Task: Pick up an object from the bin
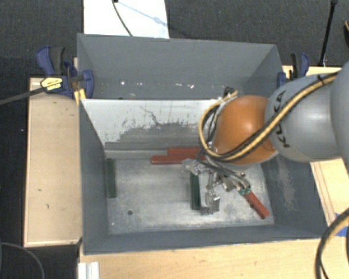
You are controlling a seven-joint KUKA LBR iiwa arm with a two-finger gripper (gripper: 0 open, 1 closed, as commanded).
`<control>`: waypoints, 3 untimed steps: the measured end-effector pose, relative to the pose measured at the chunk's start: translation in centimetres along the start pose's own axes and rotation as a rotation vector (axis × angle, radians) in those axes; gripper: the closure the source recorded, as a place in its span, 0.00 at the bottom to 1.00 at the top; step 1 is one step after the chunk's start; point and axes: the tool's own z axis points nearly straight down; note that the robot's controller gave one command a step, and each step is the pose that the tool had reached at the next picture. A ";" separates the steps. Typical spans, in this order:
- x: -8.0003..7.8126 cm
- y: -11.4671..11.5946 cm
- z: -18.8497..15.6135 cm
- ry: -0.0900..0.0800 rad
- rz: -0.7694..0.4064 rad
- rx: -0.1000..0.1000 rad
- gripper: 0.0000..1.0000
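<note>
Gripper [212, 197] low by central green bar [195, 190]
At its 3 o'clock, likely aligning to grasp; open or closed unclear.

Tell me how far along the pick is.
Done: the pincer is low in the bin, right beside a dark green block near the middle. In hand: the grasp itself; whether it has hold cannot be made out. Left: the lift. The red stick, red piece and green bar lie on the floor.
</note>
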 end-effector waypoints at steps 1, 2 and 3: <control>0.4 1.0 -3.3 -0.010 -0.372 0.003 0.00; 0.0 1.1 -3.4 -0.009 -0.749 0.004 0.00; -0.6 0.9 -0.2 -0.006 -1.051 0.003 0.00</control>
